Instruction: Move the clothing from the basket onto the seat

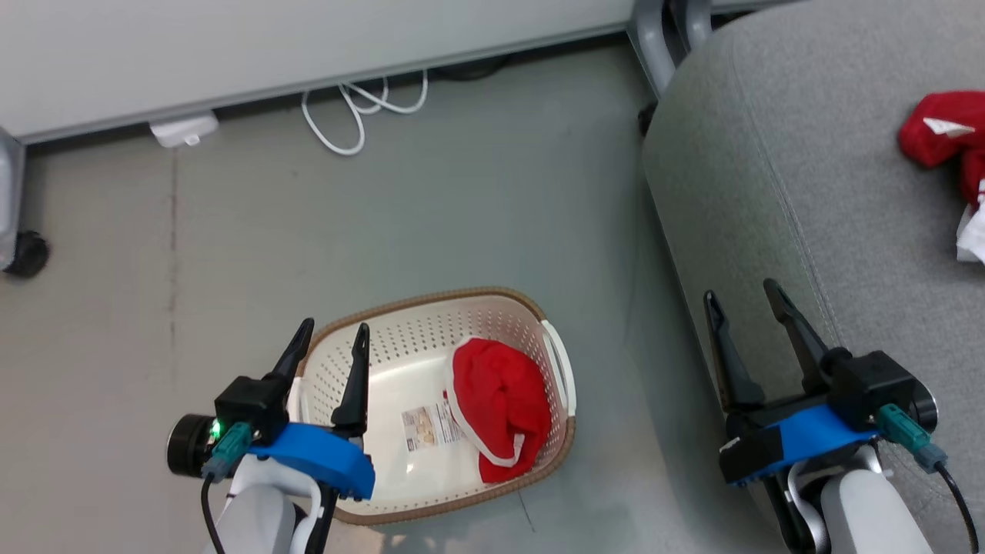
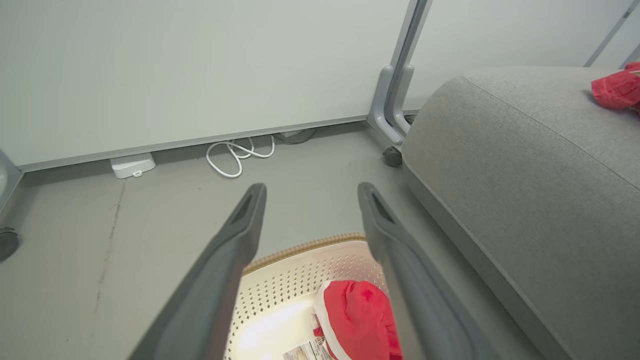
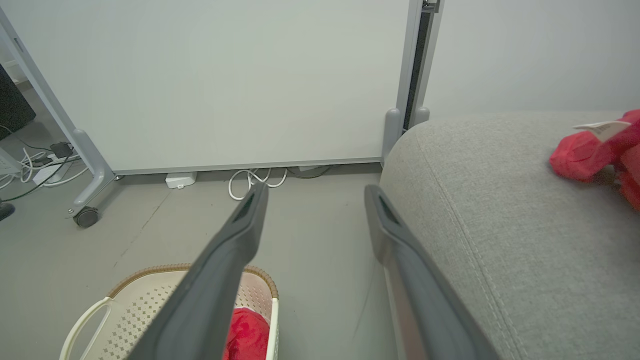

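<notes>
A cream perforated basket [image 1: 400,338] with a brown rim stands on the floor, also seen as the basket [image 2: 300,270] and the basket [image 3: 135,305]. Inside it, on the right, lies a red piece of clothing [image 1: 500,408] with white trim, the same clothing [image 2: 360,315], clothing [image 3: 247,337]. More red clothing [image 1: 943,135] with a white tag rests on the grey seat [image 1: 769,169] at the right edge. My left gripper [image 1: 332,331] hangs open over the basket's left rim, empty. My right gripper [image 1: 742,296] stands open over the seat's near edge, holding nothing.
A white wall panel runs along the back with a looped white cable [image 1: 362,108] and a white adapter [image 1: 185,129] at its foot. A grey frame leg [image 1: 654,38] stands beside the seat. A caster [image 1: 27,254] sits at the far left.
</notes>
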Robot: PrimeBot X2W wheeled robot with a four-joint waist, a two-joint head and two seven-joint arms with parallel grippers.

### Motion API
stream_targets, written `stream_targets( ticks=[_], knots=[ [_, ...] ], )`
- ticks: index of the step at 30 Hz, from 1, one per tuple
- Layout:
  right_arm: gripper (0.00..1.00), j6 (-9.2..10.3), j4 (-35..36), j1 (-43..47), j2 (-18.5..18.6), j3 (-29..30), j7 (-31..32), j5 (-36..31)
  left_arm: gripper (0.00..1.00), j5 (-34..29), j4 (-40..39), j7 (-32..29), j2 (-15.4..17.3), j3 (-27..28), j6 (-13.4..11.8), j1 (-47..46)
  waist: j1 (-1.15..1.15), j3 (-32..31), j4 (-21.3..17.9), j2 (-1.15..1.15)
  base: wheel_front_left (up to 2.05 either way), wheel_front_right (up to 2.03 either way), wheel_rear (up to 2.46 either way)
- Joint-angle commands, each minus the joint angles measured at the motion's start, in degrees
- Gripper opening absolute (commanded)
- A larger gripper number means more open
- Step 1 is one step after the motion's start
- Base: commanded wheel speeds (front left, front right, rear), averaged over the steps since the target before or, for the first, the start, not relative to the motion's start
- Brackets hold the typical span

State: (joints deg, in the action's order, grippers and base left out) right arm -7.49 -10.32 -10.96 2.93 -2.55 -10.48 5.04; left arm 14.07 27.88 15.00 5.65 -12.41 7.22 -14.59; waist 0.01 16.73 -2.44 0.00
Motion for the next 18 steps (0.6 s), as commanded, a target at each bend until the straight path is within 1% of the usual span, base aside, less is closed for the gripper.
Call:
stream_targets(
  ticks=[1, 7, 15, 18],
  knots=[
    [1.0, -0.01, 0.4, -1.4, -0.1, -0.3, -0.3, 0.0, 1.0, -0.1, 0.1, 0.3, 0.5, -0.2, 0.4, -1.5, -0.01, 5.8, -3.9, 0.0, 0.0, 0.0, 0.0],
    [1.0, -0.01, 2.5, -5.9, -0.1, -2.7, -1.9, 1.2, 1.0, 0.9, 3.5, 0.3, 2.2, -4.3, 0.4, -8.1, -0.01, 14.9, -8.0, 0.0, 0.0, 0.0, 0.0],
    [1.0, -0.01, 2.6, -9.4, -0.1, -5.4, -3.4, 3.3, 1.0, 1.7, 9.6, 0.3, 5.7, -10.4, 0.3, -14.9, -0.01, 22.3, -11.5, 0.0, 0.0, 0.0, 0.0],
    [1.0, -0.01, 2.3, -10.5, -0.1, -6.2, -4.0, 4.3, 1.0, 2.9, 12.2, 0.3, 6.4, -12.8, 0.3, -16.6, -0.01, 24.5, -12.9, 0.0, 0.0, 0.0, 0.0]
  ],
)
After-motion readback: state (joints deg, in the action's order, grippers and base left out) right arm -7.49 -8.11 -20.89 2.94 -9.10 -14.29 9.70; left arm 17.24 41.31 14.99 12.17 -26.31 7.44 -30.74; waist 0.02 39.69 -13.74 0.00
